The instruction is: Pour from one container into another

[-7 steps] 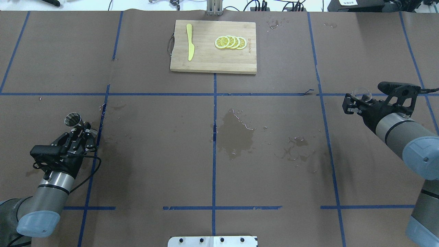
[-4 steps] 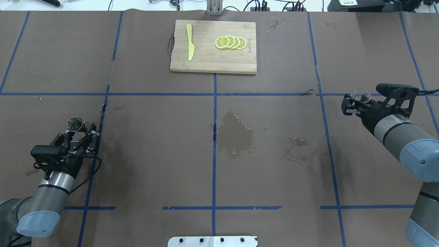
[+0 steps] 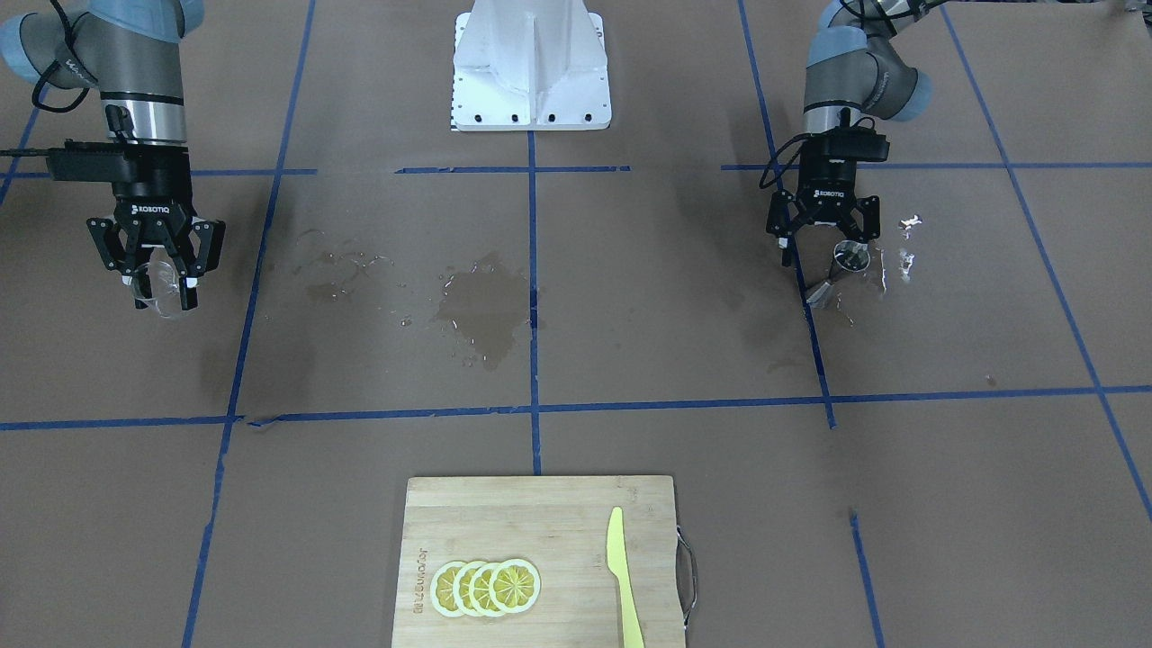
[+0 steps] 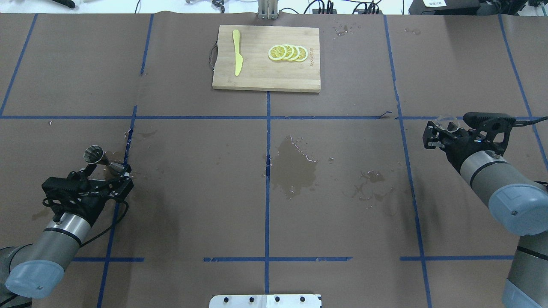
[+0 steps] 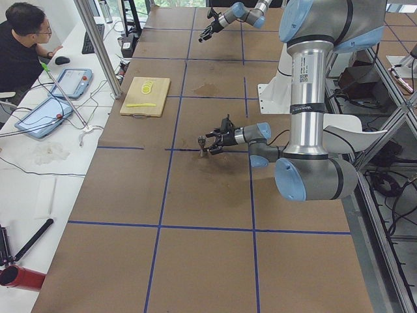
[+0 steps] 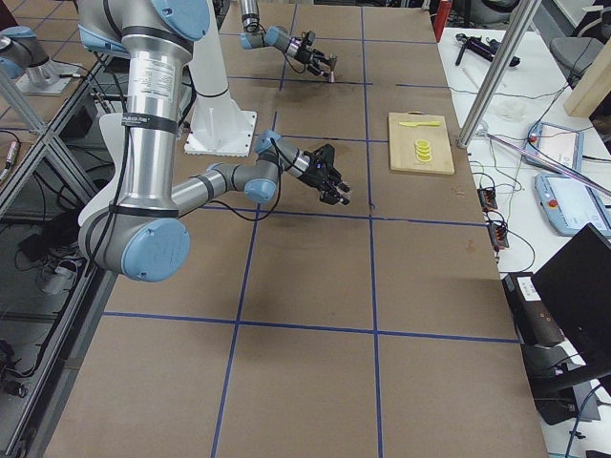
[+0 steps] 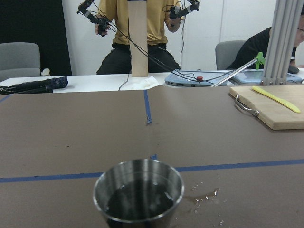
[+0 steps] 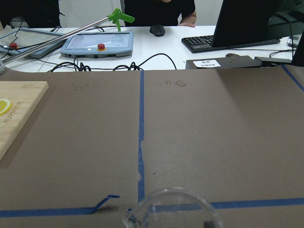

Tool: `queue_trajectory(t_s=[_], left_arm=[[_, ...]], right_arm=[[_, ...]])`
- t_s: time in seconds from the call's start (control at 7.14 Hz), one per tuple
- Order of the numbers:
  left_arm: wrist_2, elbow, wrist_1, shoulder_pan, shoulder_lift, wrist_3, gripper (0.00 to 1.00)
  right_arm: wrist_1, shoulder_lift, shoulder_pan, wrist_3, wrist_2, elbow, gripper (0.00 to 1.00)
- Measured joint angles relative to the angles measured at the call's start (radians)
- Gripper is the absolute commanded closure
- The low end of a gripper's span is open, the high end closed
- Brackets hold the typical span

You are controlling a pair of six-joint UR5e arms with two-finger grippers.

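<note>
left gripper (image 3: 823, 237): jaws spread wide, holding nothing. the jigger (image 3: 844, 261) stands upright on the table (image 3: 630, 297) just ahead of them, with dark liquid (image 7: 138, 202) inside. right gripper (image 3: 162, 290): jaws clamped on the cup (image 3: 166, 306), which sits between them.

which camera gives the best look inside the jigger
Left wrist-mounted: the jigger fills the foreground, with dark liquid visible inside. Overhead and front-facing show it small; the side views, barely a speck; the right wrist, nothing.

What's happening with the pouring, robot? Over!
Left tool open, beside jigger. Jigger upright, liquid inside. Right tool shut on cup, far off. Only a puddle between.
</note>
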Motion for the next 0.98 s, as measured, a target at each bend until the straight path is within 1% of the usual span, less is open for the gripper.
queue_trajectory(t_s=[0.42, 0.7, 0.84, 0.98], left_arm=[[-0.169, -0.075, -0.002, -0.005, 0.107, 0.044, 0.00], [-0.322, -0.170, -0.001, -0.021, 0.172, 0.067, 0.00], [-0.412, -0.209, 0.001, -0.056, 0.199, 0.078, 0.00], [-0.519, -0.245, 0.001, -0.116, 0.230, 0.102, 0.00]], right_arm=[[0.001, 0.003, -0.028, 0.001, -0.043, 0.000, 1.00], [0.009, 0.006, -0.051, 0.002, -0.089, -0.018, 1.00], [0.038, 0.008, -0.069, 0.002, -0.118, -0.046, 1.00], [0.080, 0.010, -0.091, 0.002, -0.146, -0.083, 1.00]])
